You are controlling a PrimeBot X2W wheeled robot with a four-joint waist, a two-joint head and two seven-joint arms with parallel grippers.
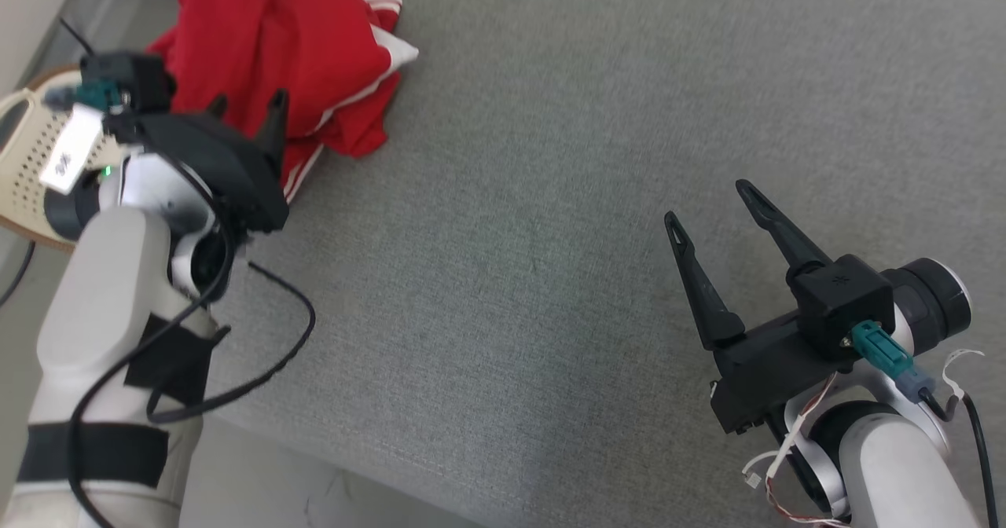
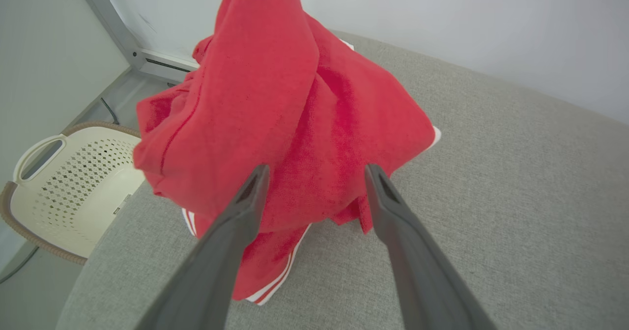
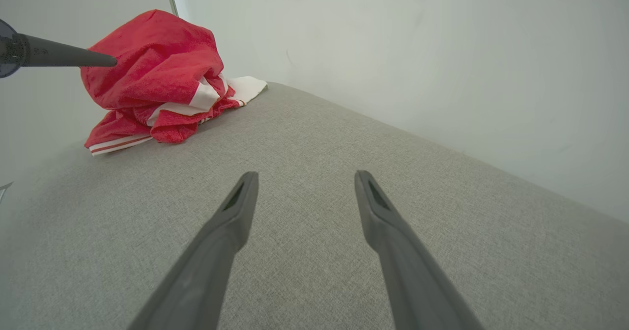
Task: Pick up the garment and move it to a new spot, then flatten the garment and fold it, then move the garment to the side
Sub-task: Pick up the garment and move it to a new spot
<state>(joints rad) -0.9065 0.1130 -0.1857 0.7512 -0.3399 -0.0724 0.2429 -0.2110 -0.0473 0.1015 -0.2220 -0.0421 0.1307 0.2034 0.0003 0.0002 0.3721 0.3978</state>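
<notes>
Garment (image 1: pixel 291 49), red with white stripes, sits bunched in a tall heap at the far left corner of the grey cushion (image 1: pixel 503 261), close to its edge. A cream perforated basket (image 1: pixel 23 159) stands on the floor just beyond that edge. The left gripper (image 1: pixel 246 102) points straight at the heap with its fingers spread apart and nothing between them. Their tips stand at the near face of the cloth, and whether they touch it I cannot tell. That pose reads as the approach for the first pick: spread jaws aimed at the bulk of a crumpled pile can close on a thick fold rather than a single thin layer. The right gripper (image 1: pixel 706 202) hovers over bare cushion well apart from the heap, its fingers likewise released and empty. It is probably waiting over the open area where the cloth could be laid out and flattened. So near the corner, the heap has little room to spread, which would explain moving it first.
</notes>
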